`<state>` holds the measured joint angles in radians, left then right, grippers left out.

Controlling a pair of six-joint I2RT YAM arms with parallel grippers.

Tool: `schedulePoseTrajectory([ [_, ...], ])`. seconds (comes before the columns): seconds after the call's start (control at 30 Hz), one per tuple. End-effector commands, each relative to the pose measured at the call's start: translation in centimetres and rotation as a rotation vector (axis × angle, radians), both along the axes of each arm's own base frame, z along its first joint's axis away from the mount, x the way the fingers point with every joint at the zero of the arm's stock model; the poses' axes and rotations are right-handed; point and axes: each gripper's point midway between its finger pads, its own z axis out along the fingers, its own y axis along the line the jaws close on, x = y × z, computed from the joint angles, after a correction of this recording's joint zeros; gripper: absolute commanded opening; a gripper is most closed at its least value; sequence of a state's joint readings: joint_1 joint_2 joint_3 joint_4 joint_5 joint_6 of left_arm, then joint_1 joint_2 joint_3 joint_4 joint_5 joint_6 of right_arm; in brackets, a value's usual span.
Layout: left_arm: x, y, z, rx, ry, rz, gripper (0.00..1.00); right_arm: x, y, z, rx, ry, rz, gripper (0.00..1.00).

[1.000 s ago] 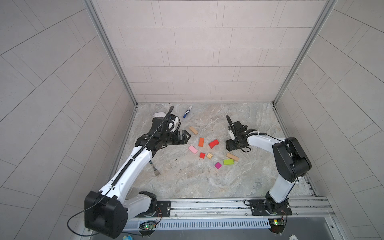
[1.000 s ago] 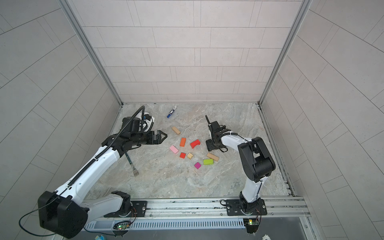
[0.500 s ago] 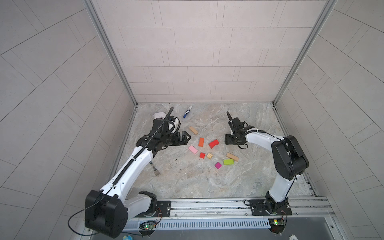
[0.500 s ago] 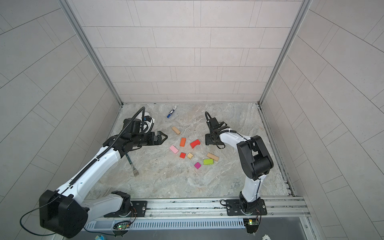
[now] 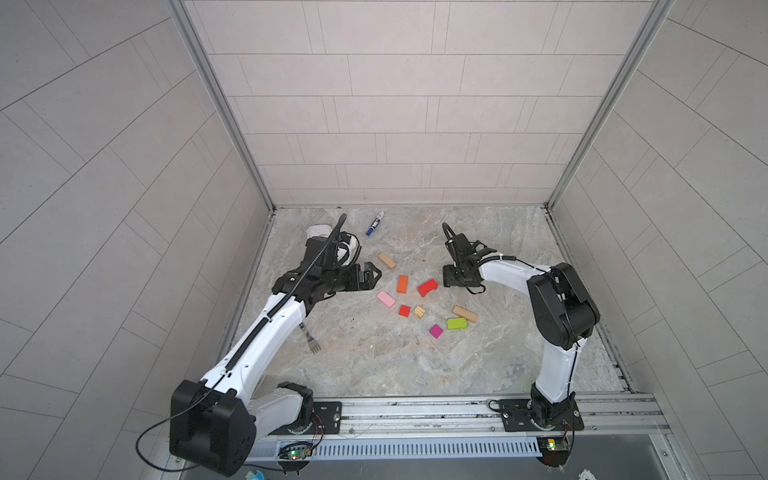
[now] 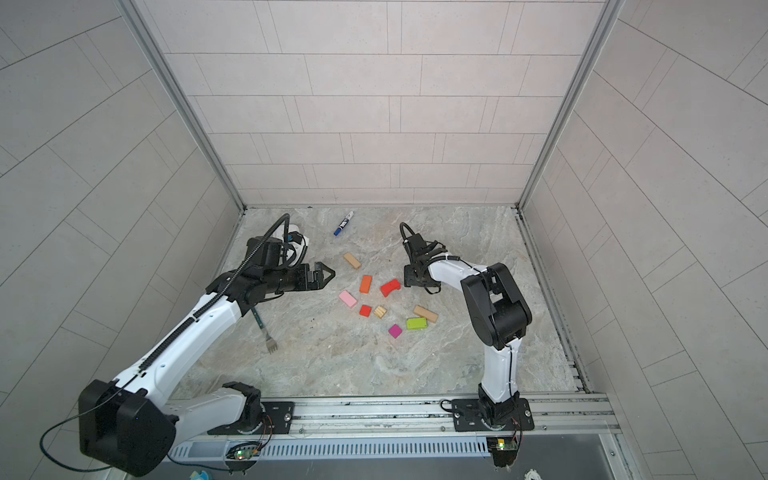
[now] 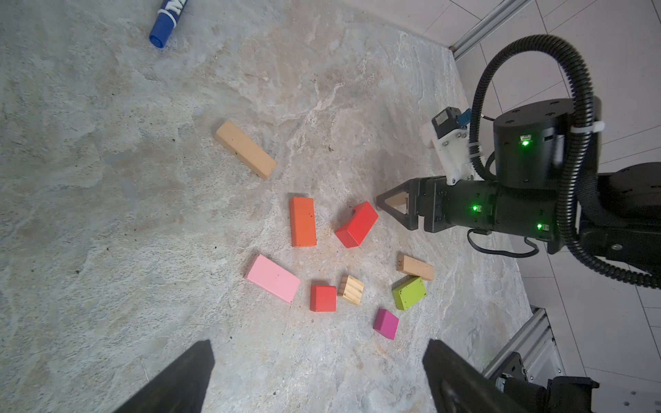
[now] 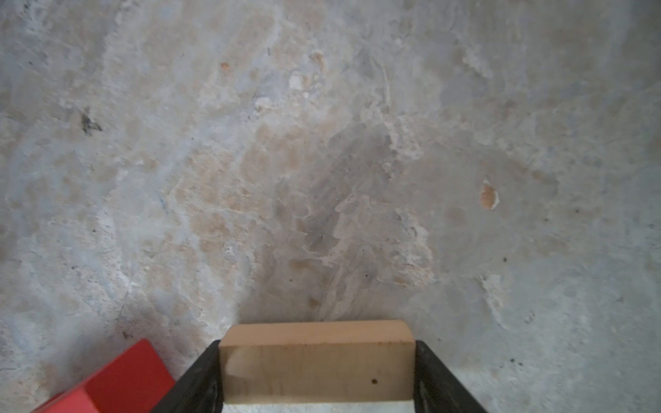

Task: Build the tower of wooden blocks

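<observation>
The wood blocks lie scattered singly on the stone floor: a tan bar [image 5: 386,260], orange bar [image 5: 402,284], red arch [image 5: 428,287], pink bar [image 5: 385,299], red cube [image 5: 404,311], tan cube [image 5: 419,312], second tan bar [image 5: 465,313], lime bar [image 5: 456,323] and magenta cube [image 5: 436,331]. No tower shows in any view. My left gripper [image 5: 371,276] hovers open and empty left of the blocks [image 7: 318,357]. My right gripper [image 8: 316,348] is shut on another tan block [image 8: 316,361], low over the floor just right of the red arch [image 8: 118,379].
A blue-capped marker [image 5: 374,223] lies near the back wall. A white timer [image 5: 318,230] sits behind the left arm, partly hidden. A fork [image 5: 309,336] lies by the left arm. Tiled walls close in three sides; a metal rail [image 5: 415,411] runs along the front.
My right gripper, still holding the tan block, has shifted a little to the left toward the red arch. The left arm has barely moved.
</observation>
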<state>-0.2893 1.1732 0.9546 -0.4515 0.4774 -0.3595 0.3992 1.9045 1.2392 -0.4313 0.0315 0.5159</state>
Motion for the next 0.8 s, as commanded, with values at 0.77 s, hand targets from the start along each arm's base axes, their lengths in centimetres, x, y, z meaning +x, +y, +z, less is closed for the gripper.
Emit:
schedulePoseTrajectory([
  [0.77, -0.18, -0.10, 0.40, -0.008, -0.025, -0.002, 0.98, -0.09, -0.23, -0.72, -0.023, 0.025, -0.052, 0.87],
])
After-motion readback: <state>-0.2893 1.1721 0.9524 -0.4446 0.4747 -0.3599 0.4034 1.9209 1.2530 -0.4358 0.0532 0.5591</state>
